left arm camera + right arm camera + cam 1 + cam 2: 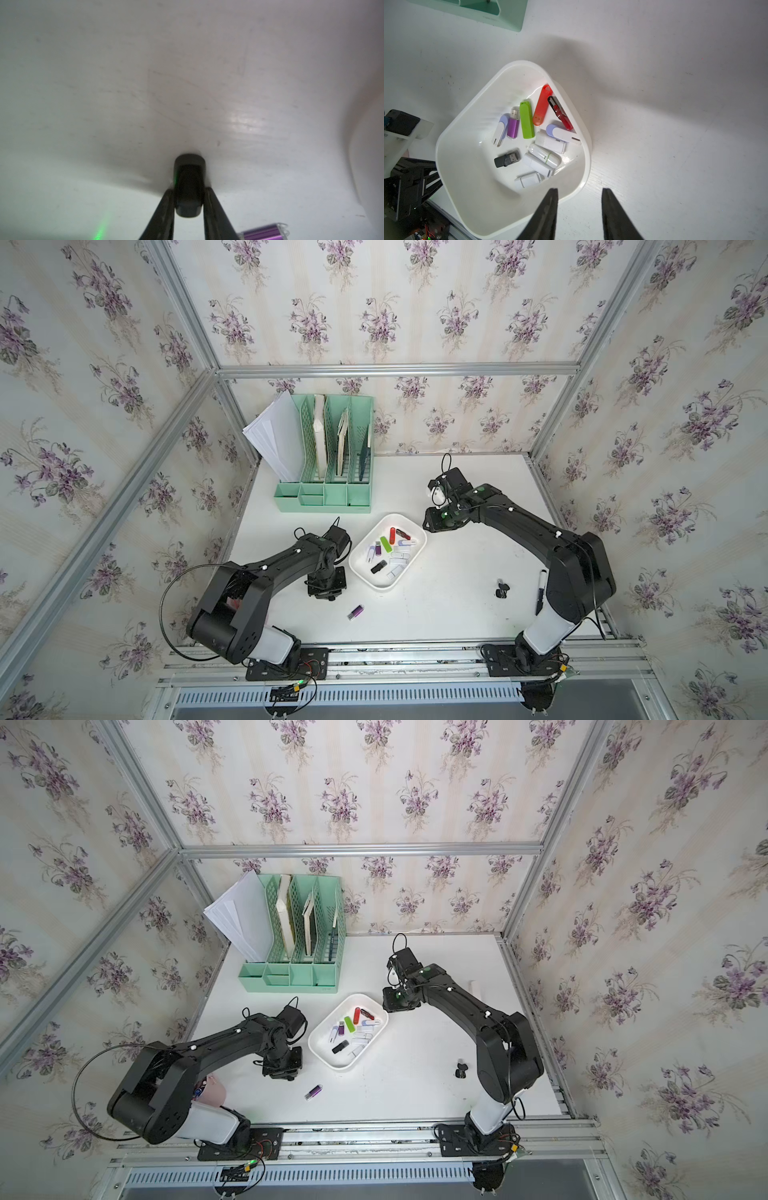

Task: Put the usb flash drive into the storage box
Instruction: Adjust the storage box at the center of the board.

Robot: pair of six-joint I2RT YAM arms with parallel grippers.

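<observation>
Furthest left we note a pink pen cup (214, 1094), mostly hidden beneath the black left arm (266, 568). Further back on the white table (457, 614) stands a mint-green plastic desk file organizer (316, 493), with white papers (274, 435) and books (320, 431) upright in its slots.

The left gripper (188, 192) is down at the table surface, just left of the shallow white plastic storage box (372, 537) with rounded corners. In the left wrist view its two black fingers (164, 209) press against both sides of a small black plastic flash drive (189, 166) with a rounded end. The drive's far end meets the table. We record this claw as clamped on that drive.

A purple metallic flash drive (355, 612) lies flat on the table. It is nearer the robot's base than the left gripper, apart from it and outside the box.

The storage box sits at mid-table, turned at an angle. Inside lie loose flash drives (527, 120): red, green, purple, black and several white.

The right gripper (579, 189) hangs over the box's right-hand edge. Its fingers stand apart with nothing between them.

Further right on the table lie a small black clip-like object (502, 589) and a black marker pen (541, 591). The pen lies close beside the right arm (540, 531).
</observation>
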